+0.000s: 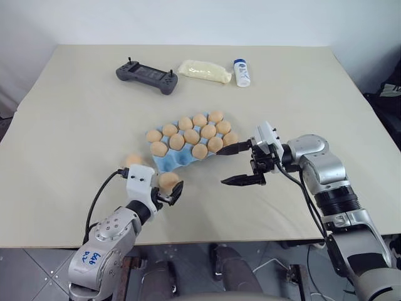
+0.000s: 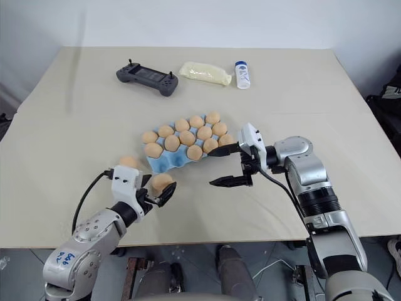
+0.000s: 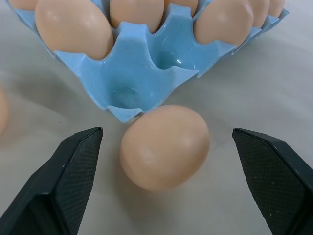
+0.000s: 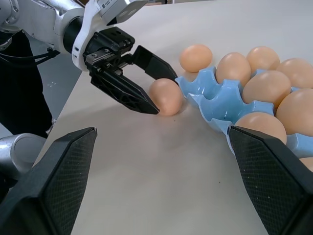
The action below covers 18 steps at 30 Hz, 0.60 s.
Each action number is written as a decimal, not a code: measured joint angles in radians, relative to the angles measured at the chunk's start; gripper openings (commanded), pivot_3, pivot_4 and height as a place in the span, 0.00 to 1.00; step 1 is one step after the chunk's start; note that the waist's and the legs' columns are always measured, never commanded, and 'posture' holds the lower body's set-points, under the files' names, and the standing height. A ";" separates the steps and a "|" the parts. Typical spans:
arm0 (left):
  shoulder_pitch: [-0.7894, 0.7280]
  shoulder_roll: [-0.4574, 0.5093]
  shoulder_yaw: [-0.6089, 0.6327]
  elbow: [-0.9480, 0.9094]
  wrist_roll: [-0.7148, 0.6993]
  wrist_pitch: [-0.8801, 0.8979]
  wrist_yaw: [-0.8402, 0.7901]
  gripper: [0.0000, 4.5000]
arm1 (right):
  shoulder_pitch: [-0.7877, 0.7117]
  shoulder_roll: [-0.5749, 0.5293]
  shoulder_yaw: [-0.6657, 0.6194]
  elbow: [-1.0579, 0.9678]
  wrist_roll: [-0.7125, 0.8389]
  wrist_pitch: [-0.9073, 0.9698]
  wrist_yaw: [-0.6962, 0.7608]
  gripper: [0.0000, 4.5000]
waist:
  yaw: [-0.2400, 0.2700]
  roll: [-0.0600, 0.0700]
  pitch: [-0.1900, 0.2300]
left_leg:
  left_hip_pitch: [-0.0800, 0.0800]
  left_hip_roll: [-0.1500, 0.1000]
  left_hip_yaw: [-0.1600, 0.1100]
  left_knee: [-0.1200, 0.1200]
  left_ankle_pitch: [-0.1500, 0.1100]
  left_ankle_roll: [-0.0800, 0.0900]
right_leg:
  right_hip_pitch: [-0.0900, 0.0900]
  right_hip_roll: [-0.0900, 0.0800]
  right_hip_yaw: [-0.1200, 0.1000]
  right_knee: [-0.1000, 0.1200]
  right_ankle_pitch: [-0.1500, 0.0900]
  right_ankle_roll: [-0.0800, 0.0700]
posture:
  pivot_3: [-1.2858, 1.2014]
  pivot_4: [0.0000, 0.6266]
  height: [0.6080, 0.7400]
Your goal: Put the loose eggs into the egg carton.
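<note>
Loose eggs lie beside the egg carton point(image 1: 172, 160); 2 front cups stand empty.

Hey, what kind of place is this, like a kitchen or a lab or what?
Probably a robot test room, not a kitchen: a bare beige table against a plain white wall, with a game controller lying behind the egg carton and loose cables on the grey tiled floor.

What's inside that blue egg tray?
The egg carton holds thirteen tan eggs; the cups at its near corner are empty. Cups under the eggs are hidden.
</note>
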 measured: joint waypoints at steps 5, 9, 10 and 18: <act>-0.028 0.002 -0.006 0.040 0.003 0.002 -0.004 0.88 | 0.000 0.007 0.000 0.000 -0.001 -0.001 -0.007 1.00 | 0.000 0.000 0.000 | 0.000 0.000 0.000 0.000 0.000 0.000 | 0.000 0.000 0.000 0.000 0.000 0.000 | 0.52 0.24 1.00; -0.043 0.004 -0.024 0.044 0.004 0.002 -0.014 0.60 | 0.000 0.008 0.000 0.000 -0.001 -0.001 -0.012 1.00 | 0.001 0.000 0.000 | 0.000 0.000 0.000 0.000 0.000 0.000 | 0.000 0.000 0.000 0.000 0.000 0.001 | 0.52 0.24 1.00; -0.045 0.004 -0.025 0.047 0.004 0.002 -0.015 0.53 | 0.000 0.008 0.000 0.000 -0.001 -0.001 -0.013 1.00 | 0.001 0.000 0.000 | 0.000 0.000 0.000 0.000 0.000 0.000 | 0.000 0.000 0.000 0.000 0.001 0.001 | 0.52 0.24 1.00; -0.058 0.006 -0.016 0.056 -0.001 0.014 -0.026 0.40 | 0.000 0.008 0.000 0.000 -0.002 -0.004 -0.016 1.00 | 0.001 0.000 0.000 | 0.000 0.000 0.000 0.001 0.000 0.000 | 0.000 -0.001 0.000 0.000 0.001 0.001 | 0.52 0.24 1.00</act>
